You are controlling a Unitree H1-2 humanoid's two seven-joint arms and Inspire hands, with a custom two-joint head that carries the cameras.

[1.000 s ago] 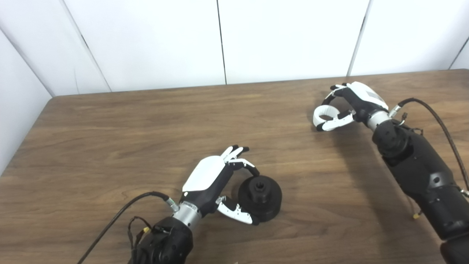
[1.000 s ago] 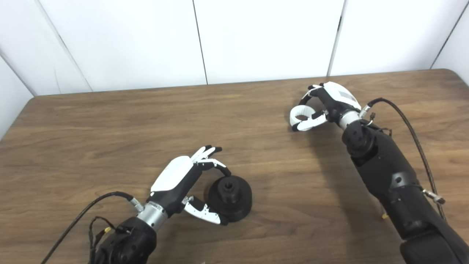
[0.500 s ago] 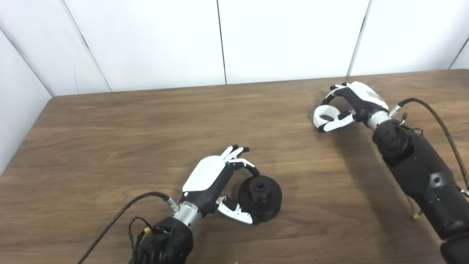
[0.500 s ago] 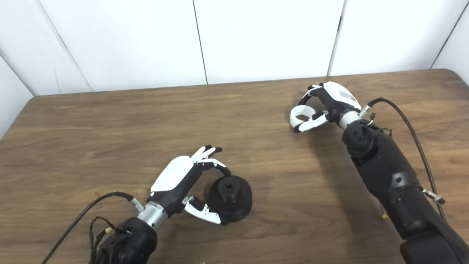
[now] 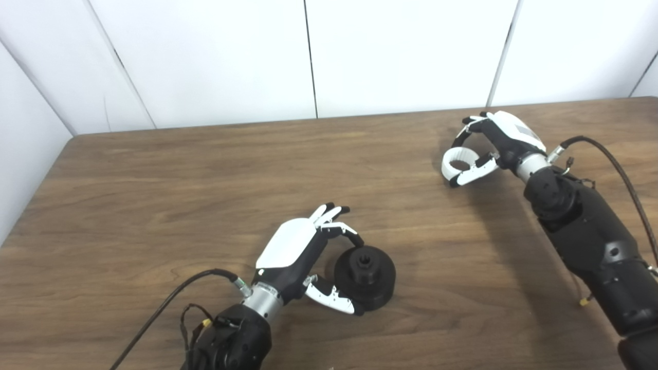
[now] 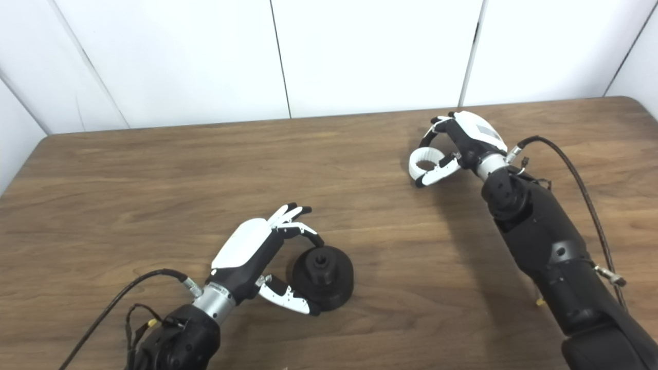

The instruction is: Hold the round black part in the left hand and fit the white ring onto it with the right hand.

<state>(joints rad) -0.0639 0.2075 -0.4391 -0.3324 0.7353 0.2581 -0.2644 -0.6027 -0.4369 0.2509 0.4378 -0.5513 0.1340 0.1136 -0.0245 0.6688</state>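
On the brown wood-grain table (image 5: pixel 154 195), the round black plastic part (image 5: pixel 365 277) with a toothed central hole sat near the front edge, a little left of centre. The left hand (image 5: pixel 303 257) lay beside it on its left, fingers (image 5: pixel 345 234) curled over the part's far rim and thumb (image 5: pixel 331 300) pressed against its near side, so the part was clasped while resting on the wood. Well apart, toward the far right of the table, the right hand (image 6: pixel 462 144) pinched the white plastic ring (image 6: pixel 425 160) between thumb and curled fingers. The ring was tilted, its opening facing up; whether it touched the table could not be told. A black cable (image 5: pixel 611 164) looped from the right wrist.
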